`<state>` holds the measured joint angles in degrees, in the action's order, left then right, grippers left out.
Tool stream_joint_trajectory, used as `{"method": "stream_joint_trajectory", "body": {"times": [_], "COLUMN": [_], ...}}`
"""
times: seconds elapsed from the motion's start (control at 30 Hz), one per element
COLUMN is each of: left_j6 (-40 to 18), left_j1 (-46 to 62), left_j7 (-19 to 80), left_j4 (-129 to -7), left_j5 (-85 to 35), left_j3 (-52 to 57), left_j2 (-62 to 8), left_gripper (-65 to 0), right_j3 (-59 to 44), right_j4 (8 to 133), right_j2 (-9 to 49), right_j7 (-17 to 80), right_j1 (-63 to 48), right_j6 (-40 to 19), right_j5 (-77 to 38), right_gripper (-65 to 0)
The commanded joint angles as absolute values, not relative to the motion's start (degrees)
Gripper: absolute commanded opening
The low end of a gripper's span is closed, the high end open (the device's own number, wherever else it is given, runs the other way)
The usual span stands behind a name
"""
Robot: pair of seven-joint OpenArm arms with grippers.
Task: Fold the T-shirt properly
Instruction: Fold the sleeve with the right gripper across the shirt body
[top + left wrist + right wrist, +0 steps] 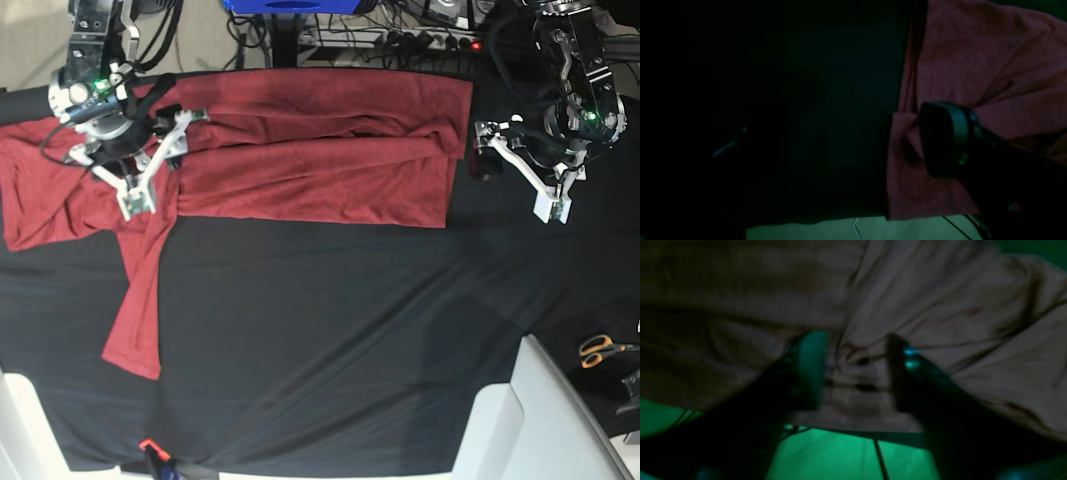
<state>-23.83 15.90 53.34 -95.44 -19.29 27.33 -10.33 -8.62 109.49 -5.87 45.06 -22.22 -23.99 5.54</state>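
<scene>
The T-shirt [310, 160] is a brick-red, long-sleeved garment of soft plain knit, lying across the far half of the table [330, 340], which is covered in black cloth. Its body forms a roughly rectangular folded band with a lengthwise crease; one sleeve [140, 300] trails toward the near edge as a narrow tapering strip, and more cloth is bunched at the table's end under the right arm. The right gripper [150, 165] stands over that bunched area, jaws spread apart with wrinkled fabric lying between them in the wrist view, not pinched. The left gripper [520, 175] hangs just beside the shirt's other end, jaws wide open and holding nothing. Orange-handled scissors [600, 349] lie well apart near a white panel [545, 420]; cables and a power strip [420, 38] sit behind the table.
</scene>
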Motion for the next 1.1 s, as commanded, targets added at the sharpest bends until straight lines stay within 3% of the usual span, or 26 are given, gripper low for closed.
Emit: {"method": "stream_joint_trajectory", "body": {"times": [0.0, 0.07, 0.2, 0.5, 0.83, 1.07], "left_j6": [-23.69, -23.69, -23.69, -23.69, -23.69, -23.69], "left_j1": [15.60, 15.60, 15.60, 16.04, 16.04, 16.04], "left_j7": [52.44, 52.44, 52.44, 52.44, 52.44, 52.44], "left_j4": [-96.22, -96.22, -96.40, -96.40, -96.13, -96.13], "left_j5": [-19.65, -19.65, -19.65, -19.56, -19.82, -19.82], "left_j3": [27.65, 27.65, 27.65, 27.74, 31.87, 32.22], "left_j2": [-11.03, -11.03, -11.03, -11.03, -11.03, -11.03], "left_gripper": [-5.1, -5.1, -5.1, -5.1, -5.1, -5.1], "right_j3": [-8.75, -8.66, -10.68, -17.98, -26.42, -26.95], "right_j4": [110.99, 110.90, 105.63, 65.54, 32.57, 24.04], "right_j2": [-5.67, -5.49, -3.82, 1.71, 5.67, 7.60], "right_j7": [44.09, 43.82, 44.00, 39.25, 21.32, 13.32], "right_j1": [-21.67, -20.00, -9.63, 19.65, 31.96, 33.01], "right_j6": [-23.96, -23.96, -23.96, -24.13, -24.22, -23.96], "right_j5": [5.32, 5.32, 5.49, 5.41, 5.32, 5.32], "right_gripper": [-23.1, -18.9, -21.3, -21.6, -21.6, -21.8]}}
